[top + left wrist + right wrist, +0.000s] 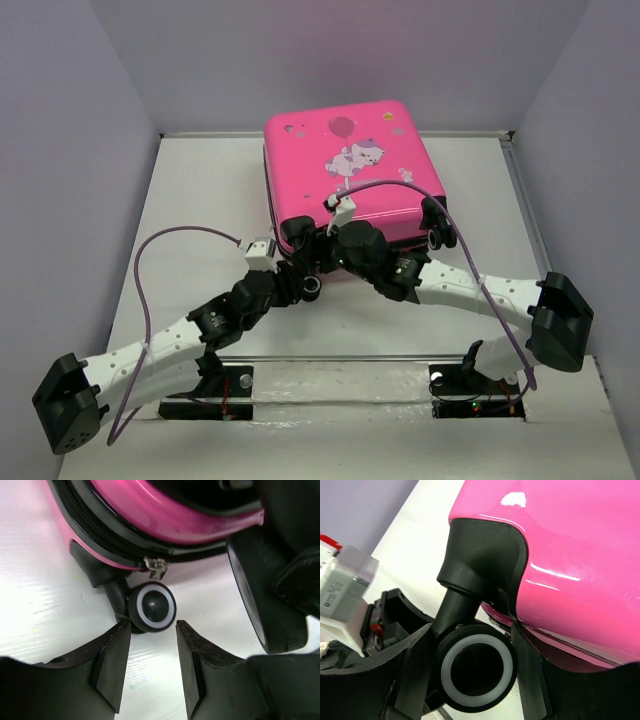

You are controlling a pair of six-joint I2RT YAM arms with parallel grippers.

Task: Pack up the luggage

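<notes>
Luggage point(345, 170) zipped shut on table point(200, 190), left hand point(152, 672) open by wheel point(151, 607), right hand point(470, 675) straddling wheel.

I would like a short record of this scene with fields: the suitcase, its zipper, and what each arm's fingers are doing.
suitcase: pink luggage lying flat on the white table, lid down
zipper: metal pull at the near corner, above a wheel
left gripper: fingers apart, just short of that wheel, holding nothing
right gripper: fingers on either side of a wheel; contact unclear
</notes>
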